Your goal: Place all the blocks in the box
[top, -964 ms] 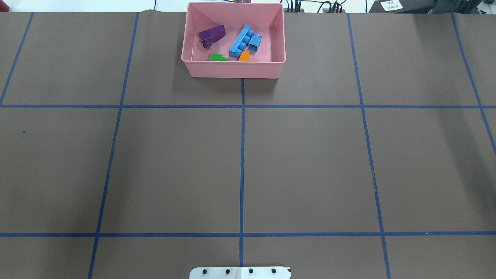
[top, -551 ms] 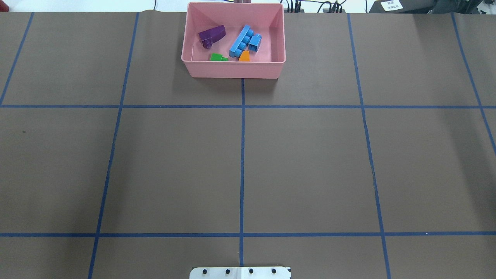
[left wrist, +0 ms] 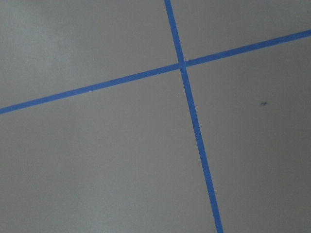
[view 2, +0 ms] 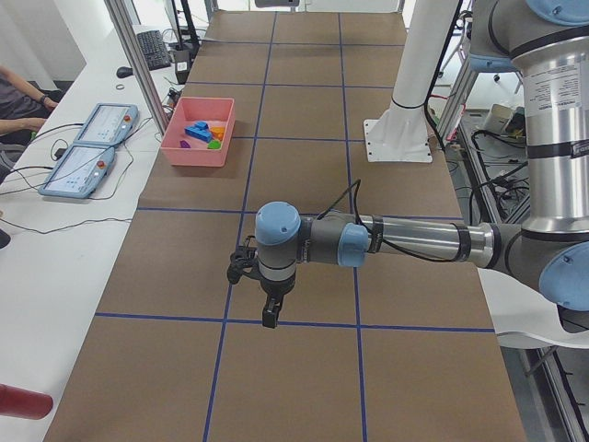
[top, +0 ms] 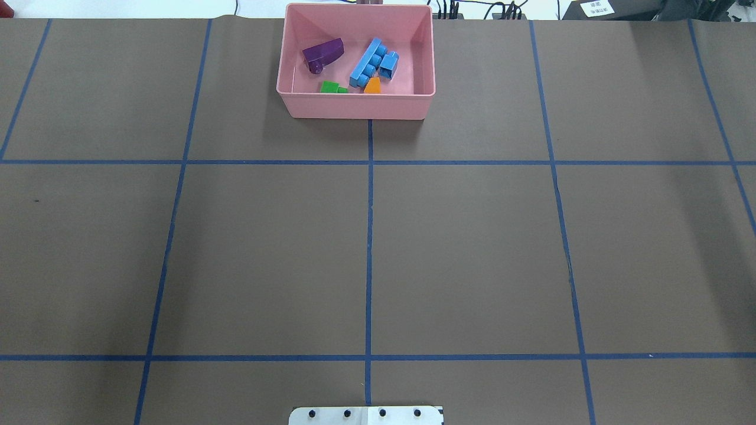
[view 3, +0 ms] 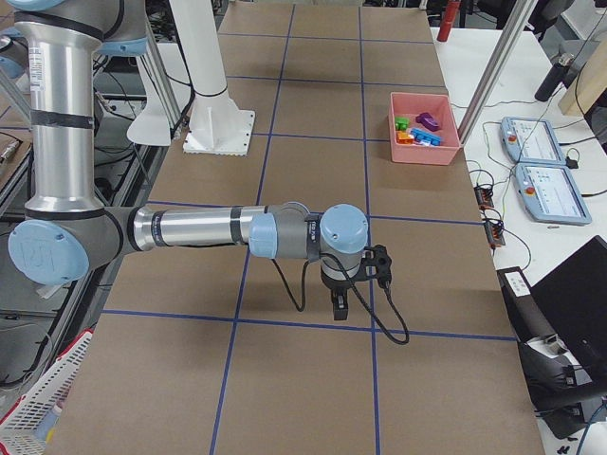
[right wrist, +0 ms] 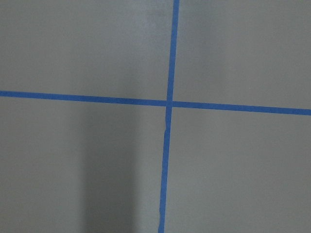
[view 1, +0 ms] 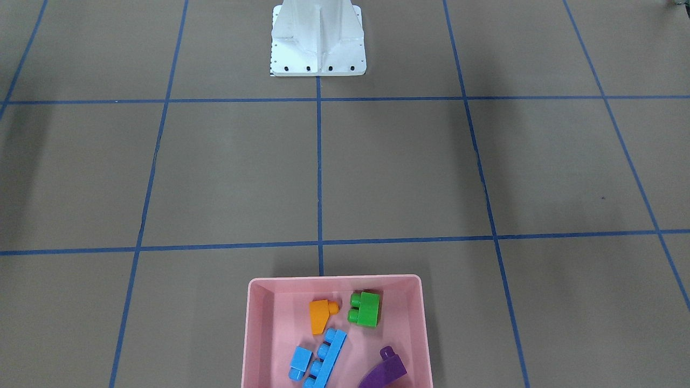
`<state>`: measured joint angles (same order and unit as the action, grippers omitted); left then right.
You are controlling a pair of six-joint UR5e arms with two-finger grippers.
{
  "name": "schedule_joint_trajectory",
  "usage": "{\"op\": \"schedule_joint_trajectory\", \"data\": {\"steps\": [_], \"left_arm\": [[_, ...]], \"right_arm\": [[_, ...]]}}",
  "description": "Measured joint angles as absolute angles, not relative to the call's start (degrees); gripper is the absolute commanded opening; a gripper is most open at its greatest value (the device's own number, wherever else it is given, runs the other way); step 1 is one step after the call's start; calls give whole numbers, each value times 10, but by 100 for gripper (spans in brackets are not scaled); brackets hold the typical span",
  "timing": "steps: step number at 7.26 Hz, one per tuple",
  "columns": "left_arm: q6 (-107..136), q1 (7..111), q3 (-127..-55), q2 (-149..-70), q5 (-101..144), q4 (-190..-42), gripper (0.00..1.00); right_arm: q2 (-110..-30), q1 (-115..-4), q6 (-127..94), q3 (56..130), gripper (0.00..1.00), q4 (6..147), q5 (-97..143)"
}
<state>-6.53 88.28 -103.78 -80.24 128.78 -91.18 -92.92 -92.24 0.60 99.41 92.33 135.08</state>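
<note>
Blocks (top: 361,74) of studded toy plastic all lie inside the shallow pale pink plastic box (top: 356,107) at the middle of the brown table's (top: 366,248) far edge: purple sloped brick (top: 323,53) toward its left wall, long blue four-stud bar (top: 367,59) touching small blue cube (top: 388,64), green two-stud brick (top: 329,87) and orange sloped brick (top: 372,87) near its robot-side wall. With all five in, I judge the task done, which would explain why left gripper (view 2: 269,318) and right gripper (view 3: 340,311) hang over the table's two ends, well apart from the box; their finger spread I cannot tell.
</note>
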Motion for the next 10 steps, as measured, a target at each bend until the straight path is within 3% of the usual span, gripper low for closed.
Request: {"op": "schedule_joint_trajectory", "data": {"steps": [4,10], "left_arm": [[-41,882,-1038,-812,1291,-911,100],[31,884,-1008,-889,1297,-921,100]], "right_arm": [[-934,-922,-17,987,100,901,1386],[-934,-922,-17,987,100,900,1389]]}}
